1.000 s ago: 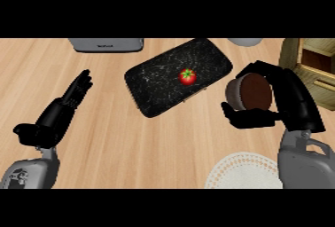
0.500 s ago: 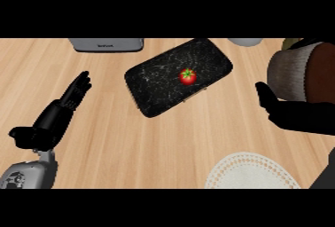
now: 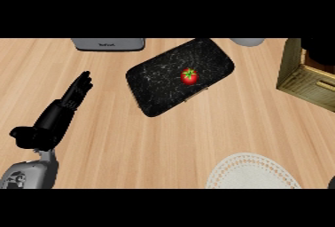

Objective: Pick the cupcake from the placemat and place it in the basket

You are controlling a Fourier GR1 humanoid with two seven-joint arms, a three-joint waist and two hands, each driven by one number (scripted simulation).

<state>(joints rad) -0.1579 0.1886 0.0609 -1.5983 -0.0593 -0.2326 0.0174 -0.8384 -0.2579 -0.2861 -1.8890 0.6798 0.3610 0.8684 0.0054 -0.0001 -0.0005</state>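
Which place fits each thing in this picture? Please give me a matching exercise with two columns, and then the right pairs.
Things:
1. tomato
2. basket
3. white placemat
4. left hand

Places:
A. at the lower edge, right of the middle
B. on the black tray
C. at the left, fingers straight
D. at the right edge

Pairs: 1-B, 2-D, 3-A, 4-C

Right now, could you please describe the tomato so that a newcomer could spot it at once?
Find the black marbled tray lying slantwise on the wooden counter, near its far edge. The tomato sits on the tray's right half: small, round, red with a green star-shaped stem, the only bright-coloured thing there.
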